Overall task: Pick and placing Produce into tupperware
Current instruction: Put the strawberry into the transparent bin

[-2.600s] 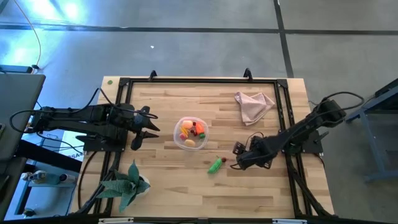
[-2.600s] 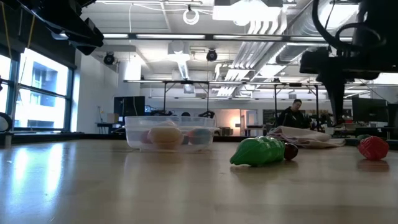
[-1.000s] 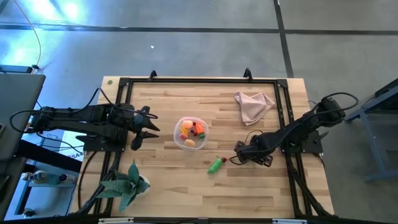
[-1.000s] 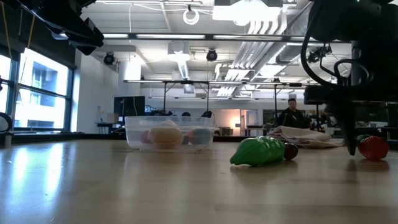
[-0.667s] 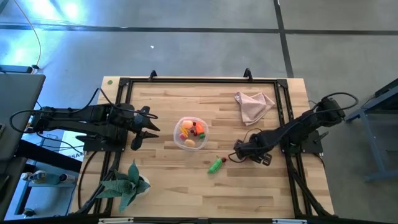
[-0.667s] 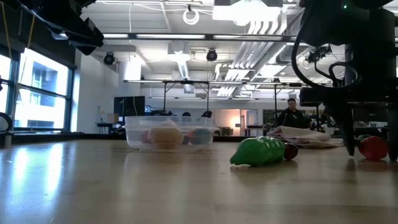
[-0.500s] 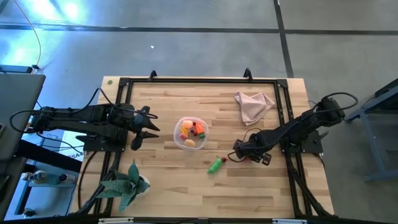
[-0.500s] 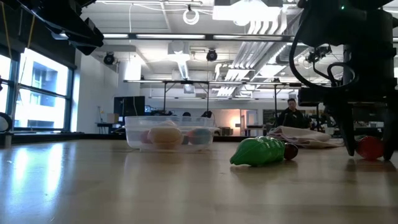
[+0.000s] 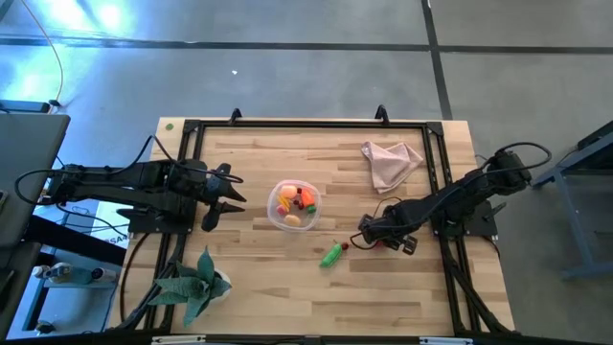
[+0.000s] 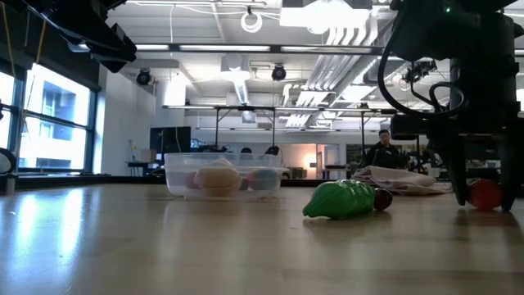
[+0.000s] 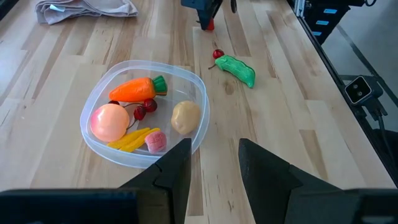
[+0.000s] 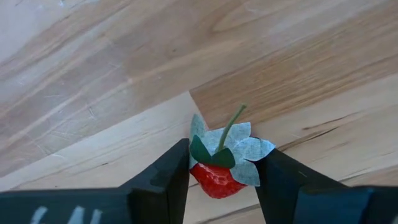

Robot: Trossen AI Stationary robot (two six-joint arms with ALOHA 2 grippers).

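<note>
The right gripper stood low at the right of the low view, its two dark fingers pressed on a small red toy strawberry with pale green leaves, which sat on the wooden table. The grip looked shallow; the berry could slip out on lifting. The round clear plastic tub waited at the centre of the high view, and a green toy pea pod lay between them. The left gripper hung half open, empty, left of the tub.

Pale wooden desk, planked, smooth, with a soft sheen. The tupperware is clear, glossy plastic. At frame centre, the strawberry is shiny red with matt, papery leaves. Upper right, the pink cloth lies crumpled and matt.
</note>
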